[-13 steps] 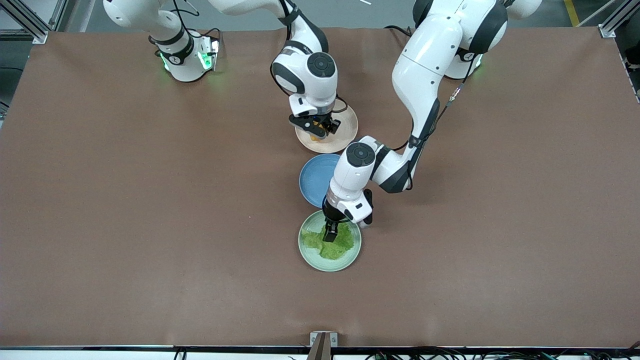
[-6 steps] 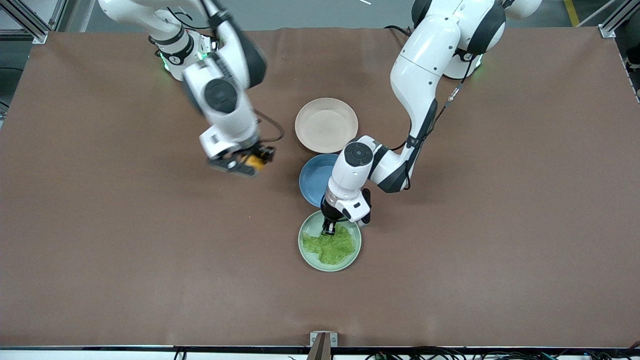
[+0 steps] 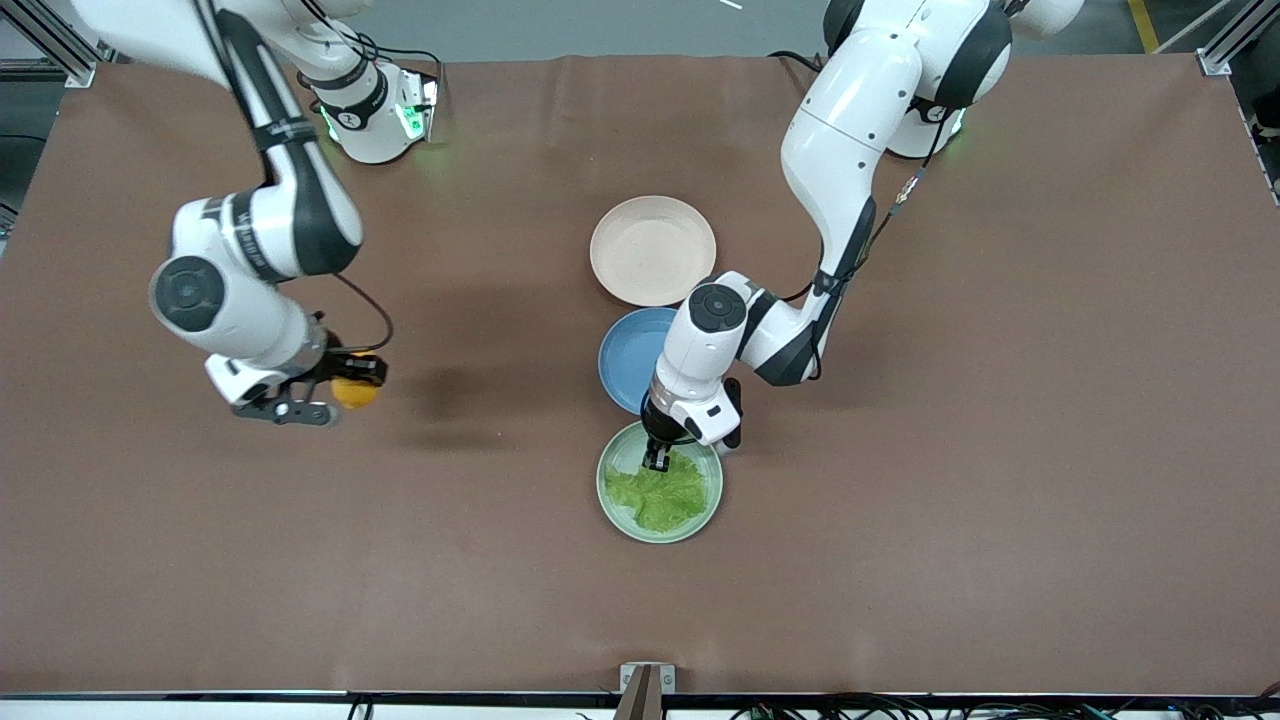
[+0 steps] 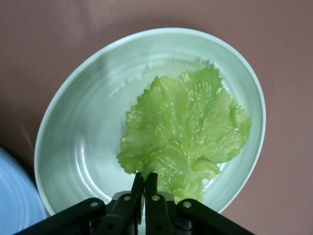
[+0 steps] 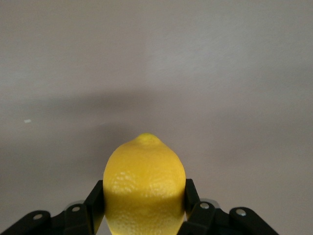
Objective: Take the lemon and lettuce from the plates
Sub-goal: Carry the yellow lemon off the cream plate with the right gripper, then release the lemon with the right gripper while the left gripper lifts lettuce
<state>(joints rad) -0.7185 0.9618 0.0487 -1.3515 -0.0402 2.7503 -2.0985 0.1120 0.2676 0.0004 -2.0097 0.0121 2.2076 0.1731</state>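
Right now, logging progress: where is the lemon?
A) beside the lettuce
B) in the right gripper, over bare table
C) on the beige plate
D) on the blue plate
B: the right gripper is shut on the lemon over bare table; the beige plate is empty.
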